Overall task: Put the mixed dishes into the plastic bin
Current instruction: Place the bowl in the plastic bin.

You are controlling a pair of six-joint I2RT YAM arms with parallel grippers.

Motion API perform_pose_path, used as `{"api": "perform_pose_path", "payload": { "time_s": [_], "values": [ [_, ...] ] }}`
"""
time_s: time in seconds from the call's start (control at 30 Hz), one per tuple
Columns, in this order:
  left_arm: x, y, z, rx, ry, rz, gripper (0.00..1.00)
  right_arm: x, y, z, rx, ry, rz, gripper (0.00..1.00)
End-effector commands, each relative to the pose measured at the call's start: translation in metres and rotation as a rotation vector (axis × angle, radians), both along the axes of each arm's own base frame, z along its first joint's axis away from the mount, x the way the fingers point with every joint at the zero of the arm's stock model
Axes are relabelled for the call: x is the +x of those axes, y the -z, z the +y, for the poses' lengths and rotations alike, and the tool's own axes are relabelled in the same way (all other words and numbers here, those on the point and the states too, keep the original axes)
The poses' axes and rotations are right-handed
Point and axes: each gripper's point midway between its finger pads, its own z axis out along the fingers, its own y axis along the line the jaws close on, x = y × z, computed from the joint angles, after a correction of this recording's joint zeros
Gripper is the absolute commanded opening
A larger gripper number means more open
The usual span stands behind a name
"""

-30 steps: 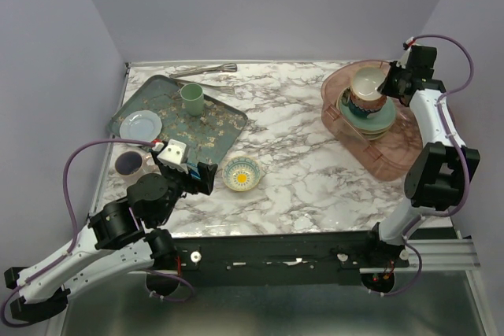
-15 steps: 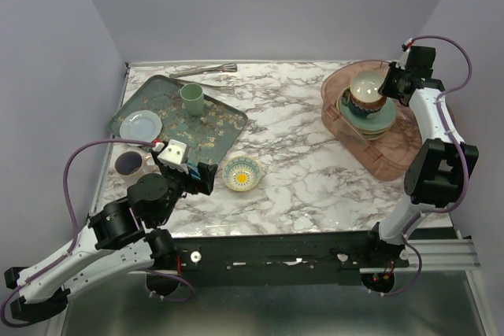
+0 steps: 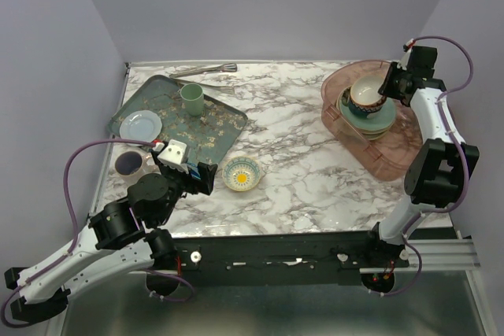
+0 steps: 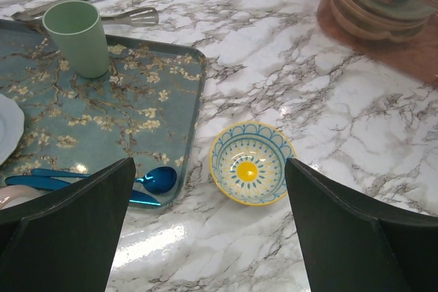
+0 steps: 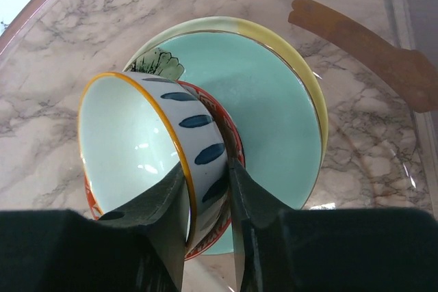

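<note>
Dishes are split between table and bin. Nearest, the left gripper (image 4: pixel 209 189) hangs with its fingers spread wide and holds nothing. It is above a small bowl (image 4: pixel 250 171) that sits upright on the marble table (image 4: pixel 328 121), just beside the edge of the tray (image 4: pixel 102 121).

Farther off on the right, the bin (image 3: pixel 394 151) holds a stack: a yellow-rimmed plate (image 5: pixel 311 80), a mint plate (image 5: pixel 274 114) on it, then a bowl, and on top another bowl (image 5: pixel 137 148) lying tilted, its mouth turned partly sideways. The right gripper (image 5: pixel 205 169) straddles that bowl's wall, one finger inside and one outside, with a narrow gap. I cannot tell whether they pinch the wall or stand free of it.

Most of the risk is at the stack. The bowl leans on another bowl, so without support it may rock, slide toward the stack's edge or tip over. If the arm lifts before the fingers clear, the inner finger could hook the rim and drag the bowl off. At the small bowl, a wide finger coming down may strike the tray rim and knock the bowl aside.
</note>
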Motion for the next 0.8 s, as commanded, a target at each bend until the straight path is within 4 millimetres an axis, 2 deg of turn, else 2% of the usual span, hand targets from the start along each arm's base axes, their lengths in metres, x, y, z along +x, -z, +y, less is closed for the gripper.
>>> {"api": "perform_pose_path", "payload": {
  "time_s": [0.0,0.33,0.43,0.77],
  "values": [
    [0.002,0.0,0.003,-0.001,-0.014,-0.011,0.99,0.006,-0.03,-0.001,-0.017,-0.023,-0.072,0.37],
    [0.003,0.0,0.002,0.001,-0.013,-0.009,0.99,-0.004,-0.053,-0.001,-0.047,-0.032,-0.121,0.54],
    [0.003,0.0,0.002,0.001,-0.013,-0.009,0.99,-0.008,-0.057,-0.002,-0.06,-0.027,-0.13,0.54],
    [0.003,0.001,0.002,-0.002,-0.01,-0.007,0.99,-0.015,-0.04,-0.005,-0.065,-0.009,-0.097,0.51]
  ]
}}
